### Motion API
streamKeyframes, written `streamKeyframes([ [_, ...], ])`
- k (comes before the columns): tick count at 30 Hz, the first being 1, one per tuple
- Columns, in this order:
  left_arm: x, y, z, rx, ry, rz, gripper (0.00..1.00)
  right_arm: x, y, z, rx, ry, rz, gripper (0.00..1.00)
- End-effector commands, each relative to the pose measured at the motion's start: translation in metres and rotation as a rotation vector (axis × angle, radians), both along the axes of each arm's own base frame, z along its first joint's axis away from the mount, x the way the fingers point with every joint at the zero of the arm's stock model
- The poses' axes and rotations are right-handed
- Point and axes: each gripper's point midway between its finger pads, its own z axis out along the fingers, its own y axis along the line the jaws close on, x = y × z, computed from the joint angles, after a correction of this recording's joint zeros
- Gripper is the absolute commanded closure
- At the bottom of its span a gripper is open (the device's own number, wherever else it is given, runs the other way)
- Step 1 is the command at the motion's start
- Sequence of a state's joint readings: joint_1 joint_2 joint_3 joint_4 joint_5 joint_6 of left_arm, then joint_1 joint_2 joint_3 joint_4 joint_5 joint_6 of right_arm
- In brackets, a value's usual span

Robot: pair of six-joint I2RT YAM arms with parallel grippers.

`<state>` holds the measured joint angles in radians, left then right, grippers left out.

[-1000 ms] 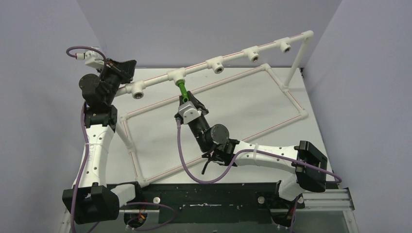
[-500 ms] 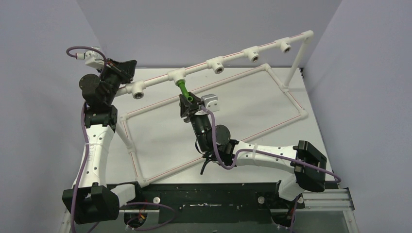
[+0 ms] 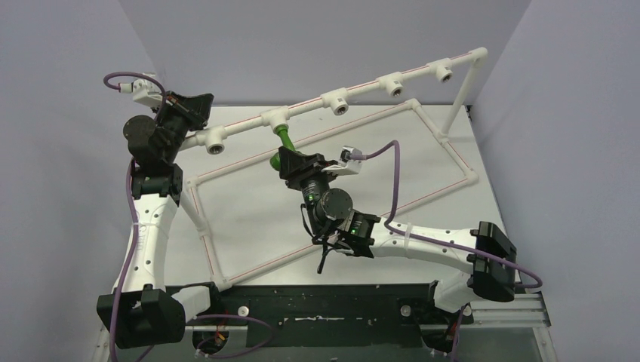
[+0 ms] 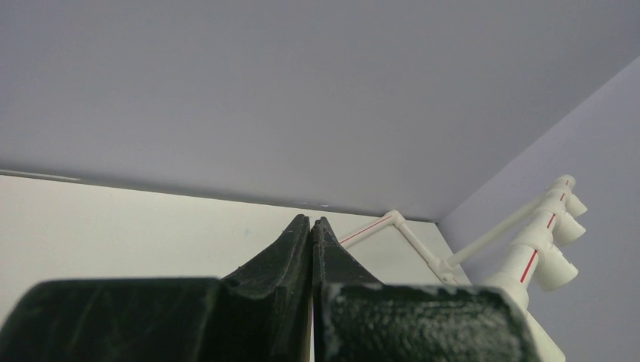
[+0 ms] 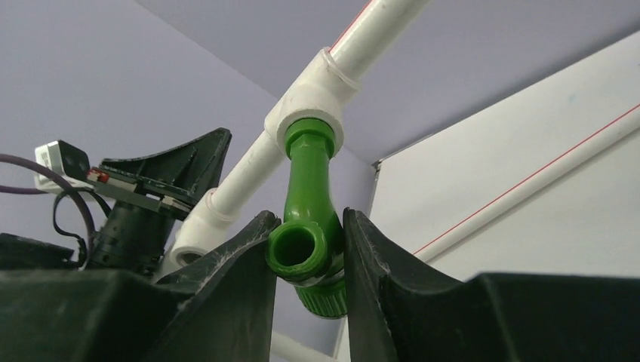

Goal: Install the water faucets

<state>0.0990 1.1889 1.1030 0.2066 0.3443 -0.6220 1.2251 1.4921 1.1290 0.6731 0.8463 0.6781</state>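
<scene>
A bright-green faucet (image 3: 284, 139) hangs with its end seated in a white tee fitting (image 3: 273, 117) on the raised white pipe rail. My right gripper (image 3: 289, 158) is shut on the faucet's spout end. In the right wrist view the faucet (image 5: 308, 226) is clamped between both black fingers (image 5: 241, 256), its open spout facing the camera, its end in the tee (image 5: 313, 94). My left gripper (image 3: 198, 104) is raised at the rail's left end, above the pipe. In the left wrist view its jaws (image 4: 312, 221) are shut and hold nothing.
The pipe rail (image 3: 377, 79) carries several more open tee fittings, one at the left (image 3: 215, 143) and others to the right. A white pipe frame with red lines (image 3: 445, 151) lies on the white table. Purple walls close in the back and sides.
My right wrist has rolled about the faucet's axis, swinging its camera and cable from left over to the right. The faucet turned with it in the tee. The left arm has not moved.
</scene>
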Motion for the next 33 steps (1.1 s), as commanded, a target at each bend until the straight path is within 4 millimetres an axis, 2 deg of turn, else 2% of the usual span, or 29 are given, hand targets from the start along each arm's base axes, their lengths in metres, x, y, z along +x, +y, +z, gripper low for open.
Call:
streamKeyframes([
  [1,-0.010,0.010,-0.190,-0.072,0.594,0.014,1.00,0.002,-0.033,0.028,0.459,0.139,-0.068,1.00],
  [11,-0.010,0.010,-0.190,-0.074,0.593,0.014,1.00,-0.003,-0.023,0.045,0.593,0.170,0.015,1.00],
  [20,-0.010,0.010,-0.190,-0.074,0.593,0.015,1.00,-0.005,-0.022,0.034,0.589,0.192,0.035,0.99],
  [25,-0.010,0.010,-0.190,-0.074,0.594,0.015,1.00,-0.005,-0.023,0.029,0.557,0.193,0.032,0.79],
  [33,-0.010,0.010,-0.191,-0.074,0.596,0.016,1.00,-0.008,-0.027,0.027,0.490,0.177,0.041,0.38],
])
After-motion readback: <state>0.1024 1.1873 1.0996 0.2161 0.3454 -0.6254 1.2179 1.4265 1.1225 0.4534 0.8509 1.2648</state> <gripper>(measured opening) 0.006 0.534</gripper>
